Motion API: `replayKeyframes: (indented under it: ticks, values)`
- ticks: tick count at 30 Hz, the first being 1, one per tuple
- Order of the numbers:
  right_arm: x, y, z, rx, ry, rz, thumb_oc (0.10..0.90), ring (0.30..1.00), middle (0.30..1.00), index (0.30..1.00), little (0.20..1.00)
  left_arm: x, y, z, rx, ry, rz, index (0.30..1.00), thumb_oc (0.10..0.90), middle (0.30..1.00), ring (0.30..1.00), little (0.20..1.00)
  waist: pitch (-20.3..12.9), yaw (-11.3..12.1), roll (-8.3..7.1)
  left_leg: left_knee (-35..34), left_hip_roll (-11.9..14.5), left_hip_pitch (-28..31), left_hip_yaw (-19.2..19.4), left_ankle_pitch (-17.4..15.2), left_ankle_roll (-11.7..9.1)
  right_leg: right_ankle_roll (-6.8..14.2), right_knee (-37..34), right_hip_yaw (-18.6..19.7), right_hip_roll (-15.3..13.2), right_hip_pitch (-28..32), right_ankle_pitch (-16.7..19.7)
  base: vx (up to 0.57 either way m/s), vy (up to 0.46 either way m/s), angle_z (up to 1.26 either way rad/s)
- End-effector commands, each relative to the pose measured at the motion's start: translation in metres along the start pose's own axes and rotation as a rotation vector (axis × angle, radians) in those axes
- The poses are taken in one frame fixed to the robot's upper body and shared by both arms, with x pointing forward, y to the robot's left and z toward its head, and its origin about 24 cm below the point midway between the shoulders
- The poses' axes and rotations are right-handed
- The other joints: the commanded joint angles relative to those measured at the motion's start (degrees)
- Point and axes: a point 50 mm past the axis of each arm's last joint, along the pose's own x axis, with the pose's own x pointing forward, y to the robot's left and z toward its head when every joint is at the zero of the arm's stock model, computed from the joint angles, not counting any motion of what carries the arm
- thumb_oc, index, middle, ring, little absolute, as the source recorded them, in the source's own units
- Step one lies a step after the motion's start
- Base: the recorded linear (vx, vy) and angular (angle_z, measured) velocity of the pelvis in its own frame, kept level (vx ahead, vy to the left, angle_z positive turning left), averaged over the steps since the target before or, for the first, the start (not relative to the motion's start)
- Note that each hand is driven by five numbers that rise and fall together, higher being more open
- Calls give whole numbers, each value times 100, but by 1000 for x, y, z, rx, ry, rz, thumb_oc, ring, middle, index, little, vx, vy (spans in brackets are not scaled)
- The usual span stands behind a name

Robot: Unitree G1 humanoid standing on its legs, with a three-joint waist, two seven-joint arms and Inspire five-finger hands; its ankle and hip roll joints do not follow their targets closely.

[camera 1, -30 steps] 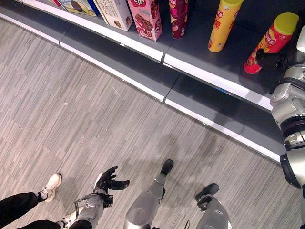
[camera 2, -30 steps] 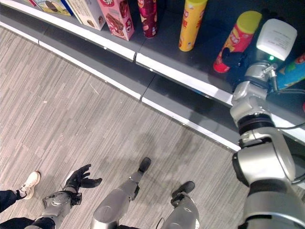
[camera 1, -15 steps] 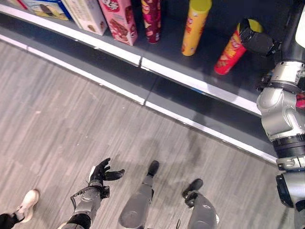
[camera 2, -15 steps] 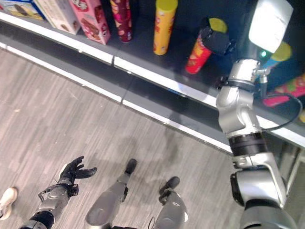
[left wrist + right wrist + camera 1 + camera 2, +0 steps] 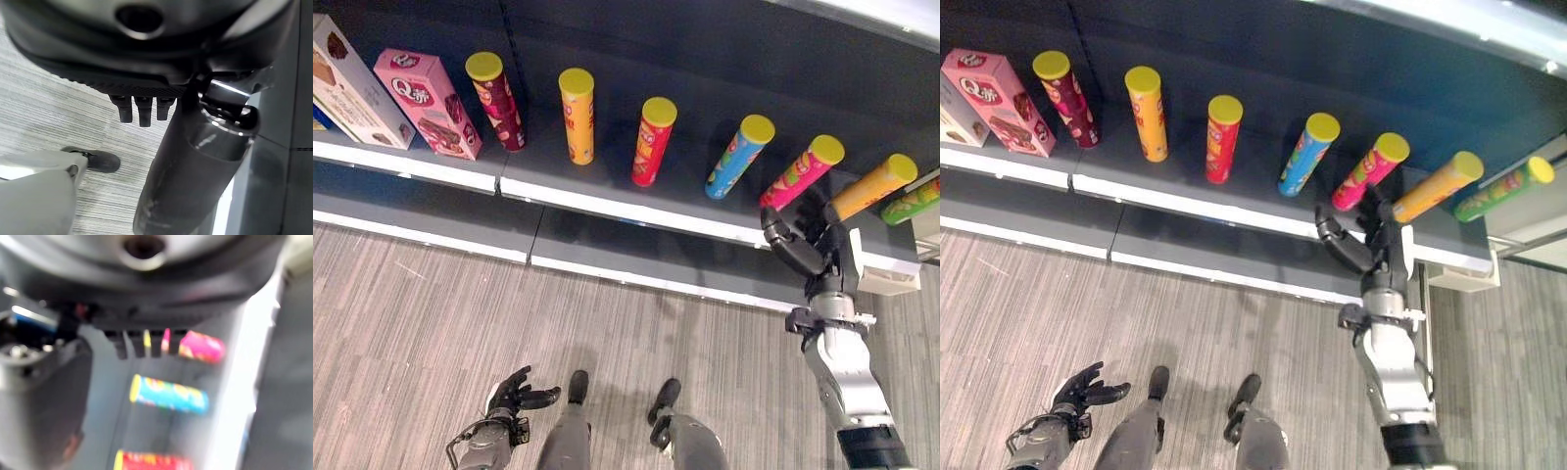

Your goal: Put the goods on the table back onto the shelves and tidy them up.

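Seven yellow-lidded crisp tubes stand in a row on the dark shelf point(image 5: 607, 191). The right hand point(image 5: 800, 245), fingers spread and holding nothing, sits at the shelf's front edge just before the pink tube point(image 5: 800, 173), between the blue tube point(image 5: 738, 157) and orange tube point(image 5: 869, 187). Left of the tubes, a pink box point(image 5: 426, 103) carries a "Q". The left hand point(image 5: 514, 395) hangs relaxed over the wood-pattern floor point(image 5: 411, 323).

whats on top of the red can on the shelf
The red can wears a yellow lid, with nothing above it. Its base sits on the dark shelf; what is inside is covered.
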Motion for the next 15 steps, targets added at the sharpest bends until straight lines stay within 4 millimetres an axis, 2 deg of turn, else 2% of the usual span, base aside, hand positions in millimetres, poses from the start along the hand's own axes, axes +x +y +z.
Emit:
replayKeyframes:
  ticks: [1, 3, 4, 5, 6, 7, 9, 10, 11, 12, 14, 15]
  values:
    - [-1, 2, 23, 52, -100, 176, 800, 900, 900, 900, 900, -4, 26, -5, 78, 6, 21, 900, 800, 900, 900, 900, -624, -1, -51, -864, 230, 418, -263, -47, -88, 782, 508, 57, -498, 95, -178, 67, -41, -11]
    - [-30, -3, -30, 98, 155, 200, 800, 900, 900, 900, 900, -6, 25, -9, 79, 4, 4, 900, 800, 900, 900, 900, -825, -72, -119, -864, 306, 586, -107, -104, -150, 766, 251, 94, -383, 308, -179, 68, -41, -7]
    - [-39, -6, -47, 82, 236, 178, 800, 900, 900, 900, 900, -7, 24, -10, 72, 5, -3, 900, 800, 900, 900, 900, -909, -107, -138, -864, 316, 605, -53, -98, -160, 767, 175, 140, -354, 339, -159, 35, -16, -10]
    - [-39, -6, -47, 82, 236, 178, 800, 900, 900, 900, 900, -7, 24, -10, 72, 5, -3, 900, 800, 900, 900, 900, -914, -112, -139, -864, 314, 599, -57, -96, -160, 768, 174, 136, -355, 336, -157, 37, 7, -36]
    - [-56, -4, -81, 89, 395, 167, 800, 900, 900, 900, 900, -8, 22, -12, 77, 2, -15, 900, 800, 900, 900, 900, -1023, -126, -171, -864, 339, 717, 60, -141, -184, 752, 40, 222, -293, 450, -162, 29, 4, -41]
    - [-56, -4, -81, 89, 395, 168, 800, 900, 900, 900, 900, -8, 22, -12, 77, 2, -15, 900, 800, 900, 900, 900, -1026, -130, -172, -864, 337, 713, 57, -139, -183, 753, 38, 218, -295, 448, -161, 57, -2, -56]
    - [-90, -4, -131, 45, 641, 88, 800, 900, 900, 900, 900, -8, 14, -8, 59, -28, -39, 900, 800, 900, 900, 900, -1190, -163, -188, -864, 416, 940, 306, -241, -210, 728, -146, 419, -198, 625, -153, 55, -1, -49]
    - [-106, -2, -152, 80, 751, 36, 800, 900, 900, 900, 900, -3, 20, -6, 37, 10, -10, 900, 800, 900, 900, 900, -1301, -289, -178, -864, 448, 1040, 468, -272, -222, 727, -187, 561, -170, 642, -142, 36, 20, -44]
    - [-105, -2, -152, 81, 750, 36, 800, 900, 900, 900, 900, -3, 21, -5, 38, 9, -10, 900, 800, 900, 900, 900, -1309, -297, -188, -864, 434, 1019, 462, -260, -215, 731, -191, 556, -183, 628, -133, 16, 50, -34]
    - [-138, -11, -172, 75, 866, -69, 800, 900, 900, 900, 900, -29, 42, -56, 62, 106, 18, 900, 800, 900, 900, 900, -1317, -182, -157, -864, 431, 1137, 531, -319, -211, 726, -252, 615, -164, 728, -109, -20, 40, -44]
    - [-150, -13, -178, 31, 923, -74, 800, 900, 900, 900, 900, -34, 44, -61, 61, 111, 9, 900, 800, 900, 900, 900, -1315, -176, -122, -864, 436, 1174, 584, -330, -206, 735, -264, 643, -172, 739, -96, -24, 32, -65]
    - [-150, -12, -178, 31, 923, -74, 800, 900, 900, 900, 900, -34, 44, -61, 61, 111, 9, 900, 800, 900, 900, 900, -1313, -171, -123, -864, 437, 1180, 590, -332, -206, 735, -265, 649, -170, 741, -95, -9, 7, -47]
